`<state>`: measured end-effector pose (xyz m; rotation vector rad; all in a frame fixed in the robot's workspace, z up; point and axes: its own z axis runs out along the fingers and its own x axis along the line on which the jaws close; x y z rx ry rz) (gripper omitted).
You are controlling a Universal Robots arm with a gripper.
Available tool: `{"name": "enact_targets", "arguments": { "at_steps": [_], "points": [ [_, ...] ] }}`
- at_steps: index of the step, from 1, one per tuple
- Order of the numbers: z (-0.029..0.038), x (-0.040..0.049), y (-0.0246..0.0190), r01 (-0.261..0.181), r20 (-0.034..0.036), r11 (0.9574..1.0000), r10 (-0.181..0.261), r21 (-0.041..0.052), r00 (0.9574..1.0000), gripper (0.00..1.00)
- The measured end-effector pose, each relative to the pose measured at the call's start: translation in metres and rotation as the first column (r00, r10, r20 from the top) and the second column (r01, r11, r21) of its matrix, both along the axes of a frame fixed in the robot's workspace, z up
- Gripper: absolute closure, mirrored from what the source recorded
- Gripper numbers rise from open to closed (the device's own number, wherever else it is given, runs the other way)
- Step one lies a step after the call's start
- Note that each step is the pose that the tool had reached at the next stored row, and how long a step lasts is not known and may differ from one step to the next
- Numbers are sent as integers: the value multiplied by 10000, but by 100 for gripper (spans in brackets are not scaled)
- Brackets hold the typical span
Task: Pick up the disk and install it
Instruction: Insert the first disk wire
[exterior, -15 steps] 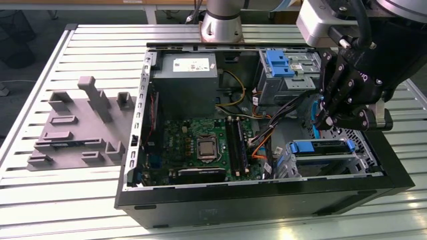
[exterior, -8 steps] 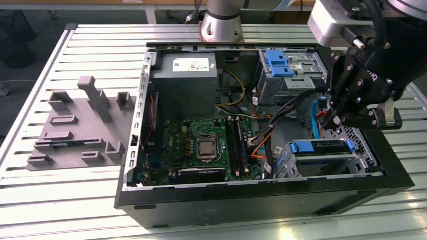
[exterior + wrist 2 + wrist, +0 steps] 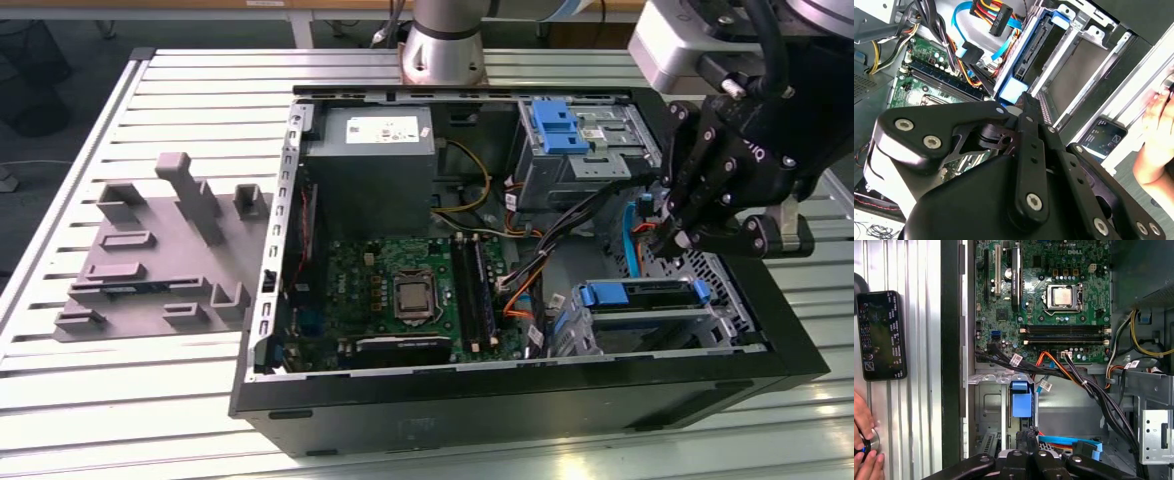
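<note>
Nearest in the exterior view, the open computer case [image 3: 534, 410] lies on its side on the slatted metal tabletop [image 3: 200, 80]. In its near corner, on the exterior view's right, the disk [image 3: 641, 297] sits in the silver drive cage [image 3: 641, 335], with its blue bracket uppermost. In the first wrist view the bracket's blue tab [image 3: 1021, 400] shows inside the cage.

Just above and behind the cage hangs the black gripper [image 3: 667, 235], clear of the disk. In both wrist views its jaws are drawn together at the tip [image 3: 1026, 437] [image 3: 1024, 100], with nothing seen between them.

Further in, the green motherboard [image 3: 387, 290] covers the case floor, with bundled cables running across to the cage. Beyond it a blue bracket [image 3: 554, 125] lies flat on top of a second bay, beside the grey power supply [image 3: 371, 150].

A grey fixture plate [image 3: 147, 250] lies on the tabletop at the exterior view's left. Farthest back stands the arm's base [image 3: 445, 45].

In the first wrist view, a dark handheld device [image 3: 881, 335] lies on the tabletop outside the case wall, with a person's hand [image 3: 864, 455] close by.
</note>
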<state>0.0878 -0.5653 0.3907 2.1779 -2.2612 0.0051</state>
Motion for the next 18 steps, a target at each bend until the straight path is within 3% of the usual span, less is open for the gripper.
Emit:
{"name": "enact_targets", "arguments": {
  "at_steps": [18],
  "points": [
    [-10,19,37,0,0,10000,0,1,10000,89]
  ]
}}
